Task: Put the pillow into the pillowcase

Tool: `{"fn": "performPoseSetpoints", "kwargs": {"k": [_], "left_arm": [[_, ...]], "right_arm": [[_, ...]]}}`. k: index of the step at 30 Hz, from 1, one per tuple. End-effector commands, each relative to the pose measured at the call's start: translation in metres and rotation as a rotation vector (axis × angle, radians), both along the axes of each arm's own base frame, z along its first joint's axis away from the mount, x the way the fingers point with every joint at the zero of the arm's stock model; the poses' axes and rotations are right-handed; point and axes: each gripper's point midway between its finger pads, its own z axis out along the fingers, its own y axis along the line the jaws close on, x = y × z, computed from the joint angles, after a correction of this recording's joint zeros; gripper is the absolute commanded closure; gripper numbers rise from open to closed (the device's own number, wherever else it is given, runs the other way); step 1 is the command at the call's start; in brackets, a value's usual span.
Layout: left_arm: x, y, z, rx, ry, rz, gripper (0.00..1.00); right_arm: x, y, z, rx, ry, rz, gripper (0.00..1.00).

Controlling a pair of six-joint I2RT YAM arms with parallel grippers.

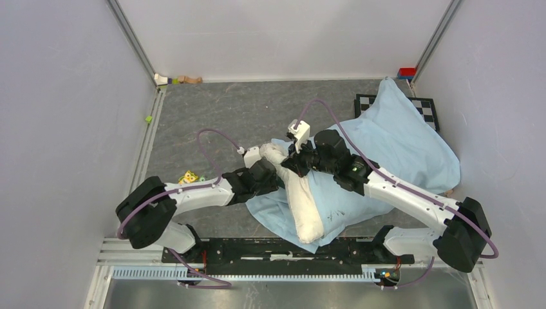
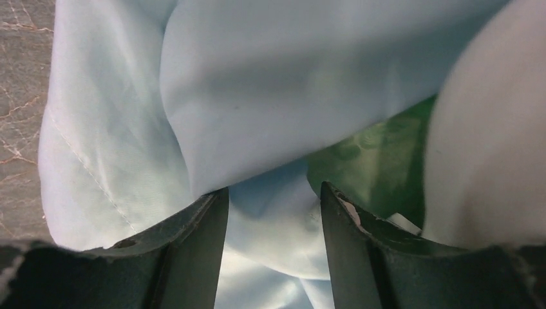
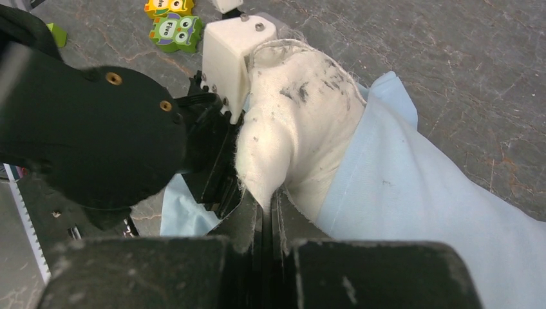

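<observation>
Pillow [image 1: 302, 199] and pillowcase [image 1: 399, 141] lie together on the grey surface [image 1: 225, 109] in the top view. The light-blue case spreads from the far right corner toward the near edge. It covers most of the off-white pillow, which shows only as a long strip along the left side of the case. The left hand [image 1: 273, 172] and right hand [image 1: 290, 164] meet at the far end of that strip. Part of a checkerboard card [image 1: 428, 106] shows from under the case. Owl blocks [image 1: 188, 177] sit near the left arm.

From the left wrist, the left hand [image 2: 273, 193] has its fingers [image 2: 209, 219] moderately apart, and blue pillowcase [image 2: 257, 84] cloth lies across the gap. The green inner face [image 2: 373, 154] of the case shows beside the white pillow [image 2: 496, 129] on the right.

From the right wrist, the right hand [image 3: 267, 206] is pinched nearly closed on a fold of the pillow [image 3: 302, 122], whose smudged corner sticks out of the blue case [image 3: 412, 199]. The left hand [image 3: 216, 167] presses against that corner from the other side. The owl blocks [image 3: 170, 26] lie beyond it.
</observation>
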Motion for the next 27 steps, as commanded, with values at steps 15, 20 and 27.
{"fn": "performPoseSetpoints", "kwargs": {"k": [15, 20, 27], "left_arm": [[0.011, 0.017, -0.002, -0.114, -0.063, 0.112, 0.81], [0.025, 0.039, 0.009, -0.218, -0.066, 0.137, 0.93], [0.045, 0.064, 0.044, -0.224, -0.127, 0.185, 0.98]], "right_arm": [[0.004, 0.005, 0.038, 0.055, -0.088, 0.008, 1.0], [-0.003, 0.005, 0.029, -0.019, -0.095, 0.06, 1.0], [-0.015, 0.005, -0.015, -0.173, -0.045, 0.098, 1.0]]}}
